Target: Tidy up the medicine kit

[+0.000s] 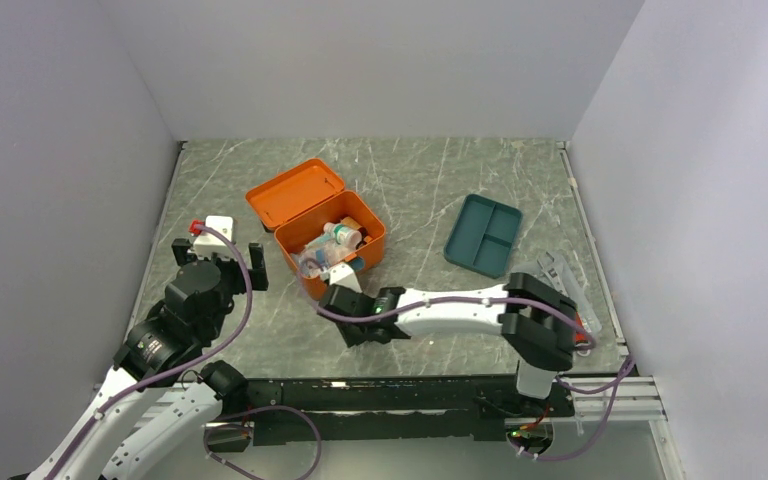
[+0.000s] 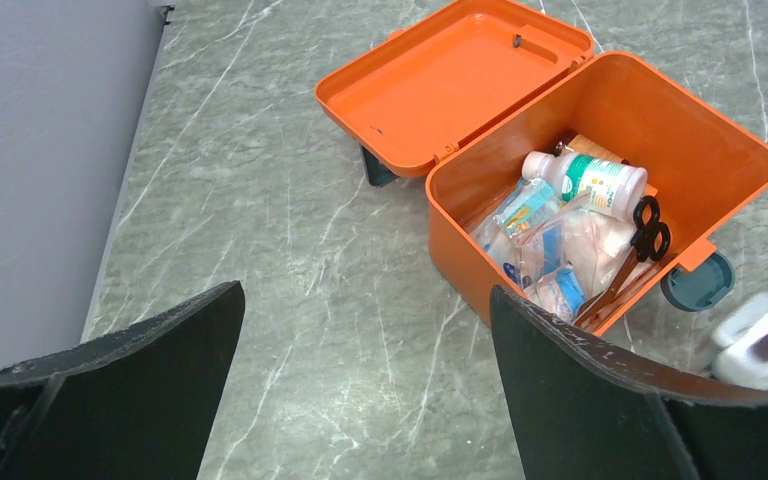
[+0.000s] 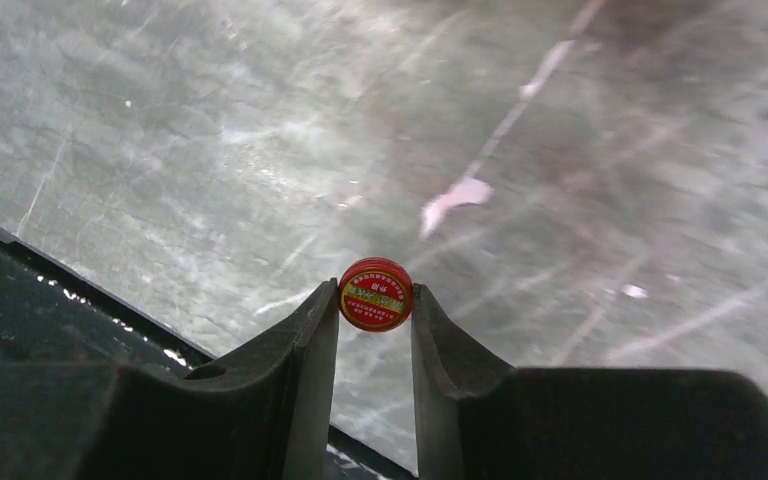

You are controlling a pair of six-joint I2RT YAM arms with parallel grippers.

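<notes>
Right jaws, seen close up from their own wrist camera, pinch a small round red tin (image 3: 375, 294) by its edge, one finger on either side, with bare grey marbled table (image 3: 210, 130) beneath it. From overhead, that arm reaches leftward across the lower middle of the frame, and its tip sits just beside the near corner of the medicine kit (image 1: 295, 192). The kit stands at centre-left of the table with its lid thrown back flat. Inside lie a white bottle (image 2: 588, 180) with a green label, black-handled scissors (image 2: 650, 230) and clear packets (image 2: 550, 250). Left jaws are spread wide and hold nothing, over the table left of the kit. To the kit's right, well apart, a teal tray (image 1: 483, 235) rests on the table.
</notes>
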